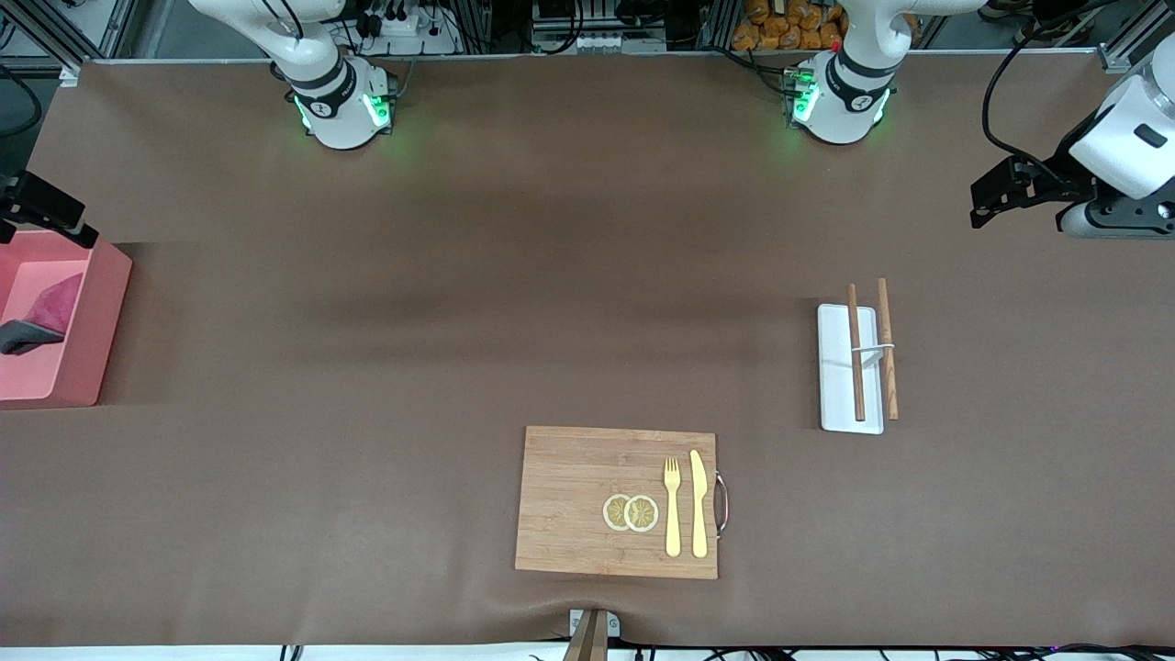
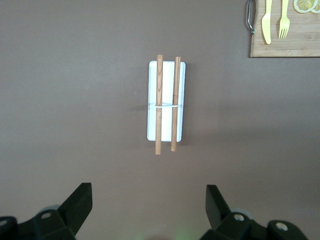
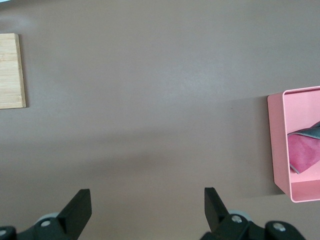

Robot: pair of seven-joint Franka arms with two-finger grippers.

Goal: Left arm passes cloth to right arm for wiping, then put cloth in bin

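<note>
— Hovering with both sets of fingers spread wide and empty?

— Yes: my left fingers (image 2: 147, 210) over bare tabletop (image 1: 551, 275), right fingers (image 3: 145, 212) near the salmon-pink plastic bin (image 1: 101, 312). The crimson-and-grey cloth (image 1: 46, 312) lies inside; job looks done.

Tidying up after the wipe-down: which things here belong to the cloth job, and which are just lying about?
Job: cloth, lying in the bin; open left gripper; open right gripper.
Lying about: cutting board, fork, knife, lemon slices, tray, sticks.
</note>
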